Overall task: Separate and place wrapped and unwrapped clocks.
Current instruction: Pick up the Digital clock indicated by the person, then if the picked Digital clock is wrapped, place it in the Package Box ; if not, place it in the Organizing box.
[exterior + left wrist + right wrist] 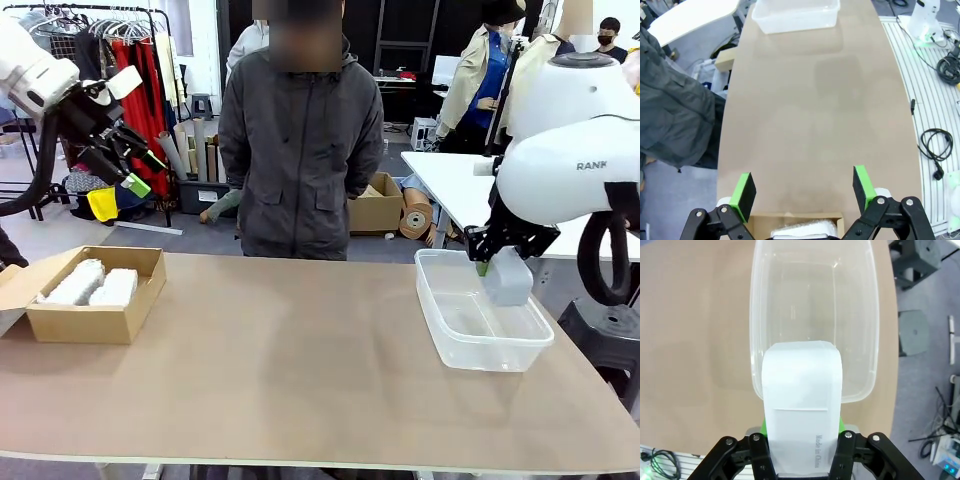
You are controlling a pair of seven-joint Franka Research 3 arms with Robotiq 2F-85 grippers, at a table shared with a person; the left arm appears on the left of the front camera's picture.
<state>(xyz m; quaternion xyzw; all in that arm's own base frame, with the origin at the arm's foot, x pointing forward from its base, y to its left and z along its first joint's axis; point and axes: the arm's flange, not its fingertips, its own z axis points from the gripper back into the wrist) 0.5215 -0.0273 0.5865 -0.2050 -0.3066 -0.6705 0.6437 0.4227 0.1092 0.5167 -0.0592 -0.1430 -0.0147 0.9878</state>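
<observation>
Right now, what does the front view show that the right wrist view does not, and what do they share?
Front view alone: the cardboard box at the table's left end with two wrapped clocks inside, the person standing at the far side, and the left tool raised and open.

Right wrist view alone: the "Made in China" print on the bare clock.

Both: the right tool shut on the bare clock, held above the near end of the clear tub on the table.
</observation>
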